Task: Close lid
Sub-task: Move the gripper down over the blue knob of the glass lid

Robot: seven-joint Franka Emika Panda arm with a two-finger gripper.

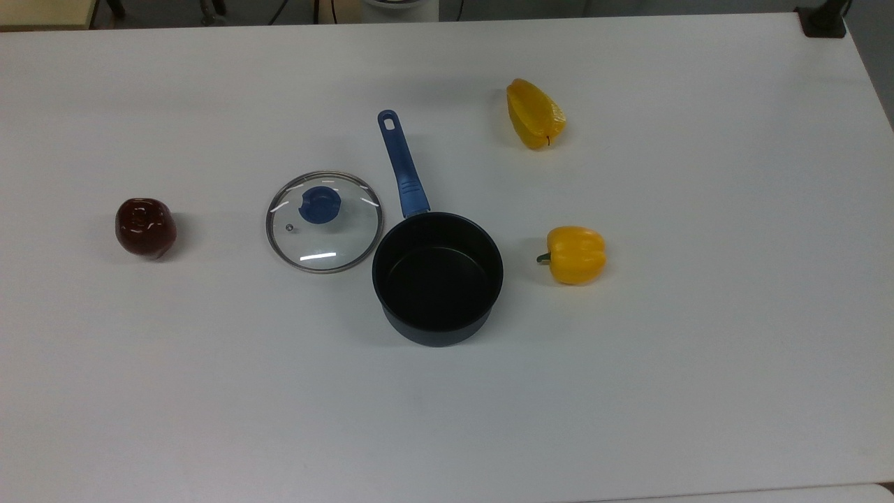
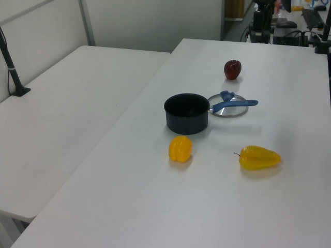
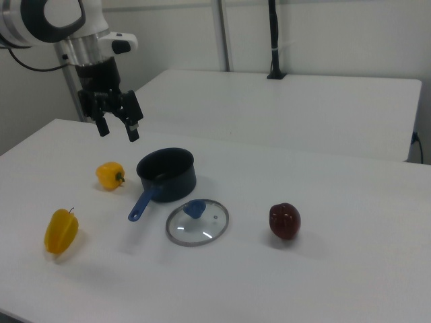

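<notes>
A round clear glass lid with a blue knob lies flat mid-worktop, just beside an open dark saucepan; the black two-finger gripper hangs overhead, fingers spread, empty.

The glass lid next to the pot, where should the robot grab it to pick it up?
Probably by the blue knob in the middle of the lid, coming straight down from above. The lid lies flat on the table with the knob pointing up, and its thin metal rim hugs the surface, leaving little to pinch. The open gripper hangs above the table, beyond the saucepan.
</notes>
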